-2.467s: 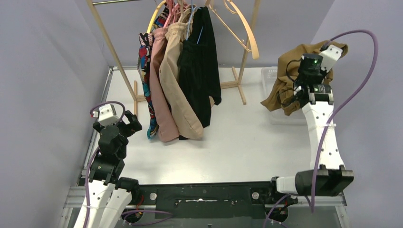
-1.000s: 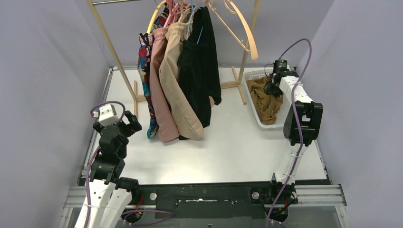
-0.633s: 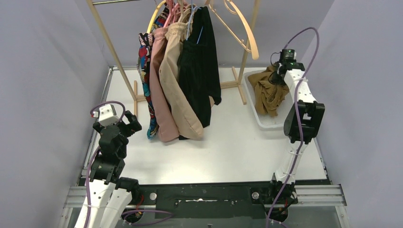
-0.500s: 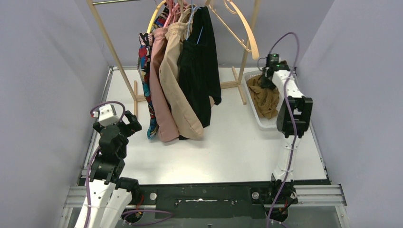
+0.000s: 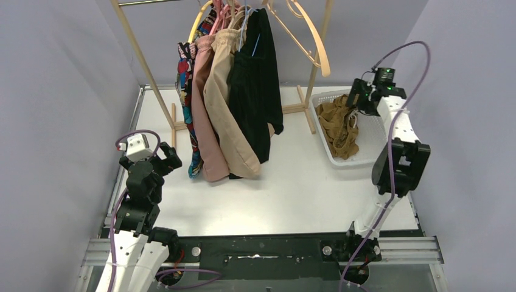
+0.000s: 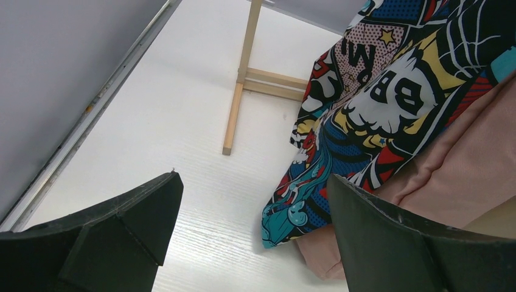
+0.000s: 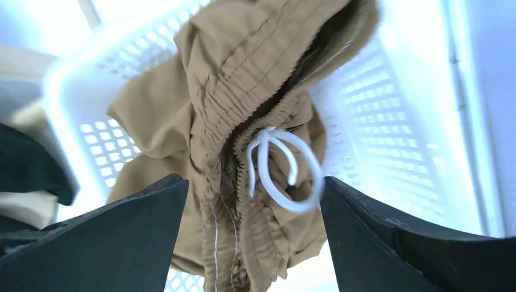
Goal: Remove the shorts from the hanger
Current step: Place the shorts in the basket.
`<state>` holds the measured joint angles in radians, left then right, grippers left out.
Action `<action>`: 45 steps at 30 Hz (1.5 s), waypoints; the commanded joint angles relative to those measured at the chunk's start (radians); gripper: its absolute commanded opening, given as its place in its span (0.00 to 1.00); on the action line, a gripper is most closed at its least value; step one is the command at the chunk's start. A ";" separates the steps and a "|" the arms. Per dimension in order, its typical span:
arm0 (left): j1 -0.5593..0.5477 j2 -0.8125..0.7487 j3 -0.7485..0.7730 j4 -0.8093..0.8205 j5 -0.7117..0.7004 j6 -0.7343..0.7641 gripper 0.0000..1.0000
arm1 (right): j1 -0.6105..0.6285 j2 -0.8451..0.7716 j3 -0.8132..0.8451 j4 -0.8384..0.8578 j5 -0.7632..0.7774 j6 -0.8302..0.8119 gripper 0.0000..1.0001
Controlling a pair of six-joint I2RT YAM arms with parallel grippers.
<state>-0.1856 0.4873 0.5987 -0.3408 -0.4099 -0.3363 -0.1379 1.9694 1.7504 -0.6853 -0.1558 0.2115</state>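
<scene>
Shorts, mustard-brown, lengthwise along basket, right tool spread just above, left tool likewise spread

A robotics lab cell is showing here — plain lilac walls are boxing in a white table, two robot arms are sitting bolted along a metal rail at 6 o'clock, and a wooden garment rack is standing at 12 o'clock.

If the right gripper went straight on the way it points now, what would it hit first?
Most likely the brown shorts, bunched in the white basket, dead ahead of the right gripper, whose jaws stand open; how far off is unclear.
</scene>
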 commanded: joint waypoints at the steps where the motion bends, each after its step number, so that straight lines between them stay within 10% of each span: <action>1: 0.010 -0.008 0.013 0.048 0.025 -0.007 0.90 | -0.011 -0.126 -0.032 0.069 -0.083 0.043 0.81; 10: 0.009 0.004 0.014 0.050 0.020 -0.004 0.90 | -0.004 0.021 -0.087 0.176 -0.135 0.111 0.26; 17: 0.011 -0.004 0.011 0.050 0.007 0.000 0.90 | 0.037 0.178 -0.085 0.124 -0.083 0.077 0.31; 28: 0.014 -0.003 0.008 0.064 0.003 0.010 0.90 | 0.022 -0.193 -0.210 0.173 -0.051 0.077 0.67; 40: 0.024 0.014 0.006 0.073 0.010 0.018 0.90 | 0.020 -0.731 -0.791 0.571 -0.007 0.349 0.99; 45: 0.028 0.014 0.008 0.068 0.004 0.019 0.91 | 0.007 -0.963 -1.141 0.881 -0.129 0.436 0.98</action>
<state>-0.1669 0.5034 0.5945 -0.3351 -0.4053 -0.3313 -0.1200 1.1484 0.7910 -0.1333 -0.2188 0.5301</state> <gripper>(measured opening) 0.903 0.978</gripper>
